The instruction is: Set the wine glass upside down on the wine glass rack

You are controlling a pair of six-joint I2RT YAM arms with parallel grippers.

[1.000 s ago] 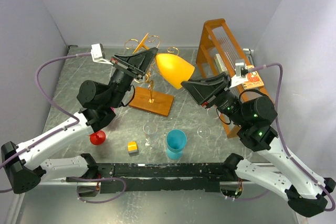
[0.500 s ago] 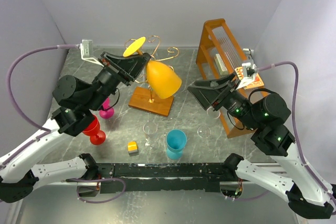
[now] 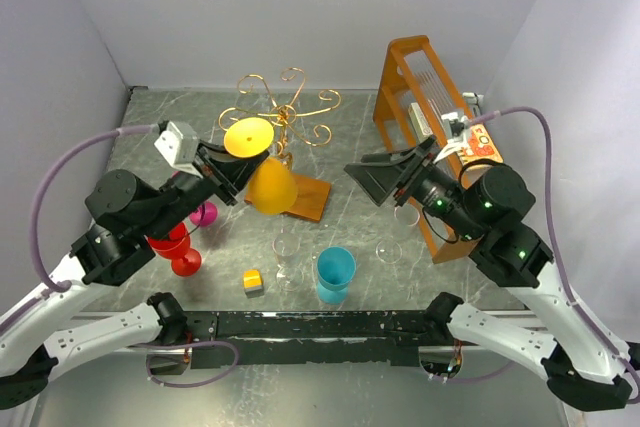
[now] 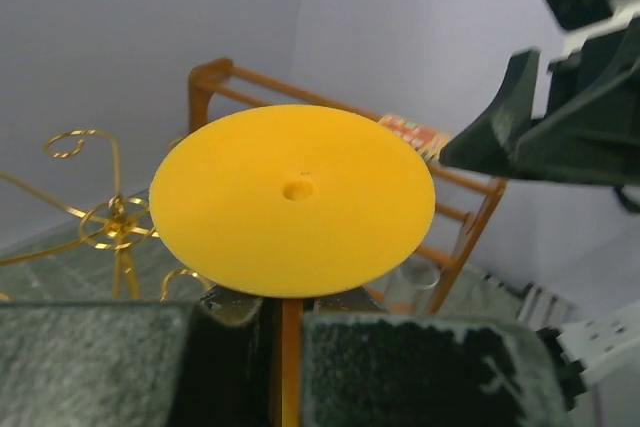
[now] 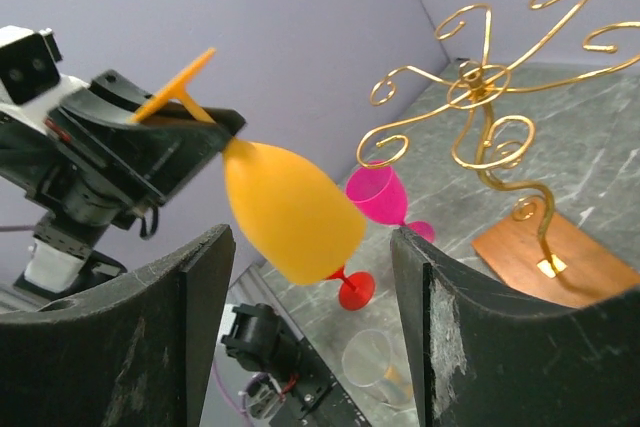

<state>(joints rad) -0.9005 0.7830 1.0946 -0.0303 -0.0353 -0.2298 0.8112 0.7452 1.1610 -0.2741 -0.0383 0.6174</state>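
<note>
The wine glass is opaque yellow and hangs upside down, its round foot (image 3: 248,136) on top and its bowl (image 3: 270,187) below. My left gripper (image 3: 236,165) is shut on the stem just under the foot (image 4: 292,197). The glass sits in front of the wine glass rack (image 3: 290,112), a gold wire tree on a flat wooden base (image 3: 308,197), and touches none of its arms. My right gripper (image 3: 372,175) stands open and empty to the right of the bowl (image 5: 290,212), a clear gap away. From the right wrist, the rack (image 5: 480,77) stands on the right.
A tall orange slatted frame (image 3: 420,77) stands at the back right. Red (image 3: 180,252) and pink (image 3: 204,213) glasses stand under the left arm. A blue cup (image 3: 335,274), two clear glasses (image 3: 288,247) (image 3: 388,252) and a yellow block (image 3: 253,280) sit near the front.
The right gripper has opened. The left arm has brought the glass nearer and leftward, turning it from lying sideways to foot up.
</note>
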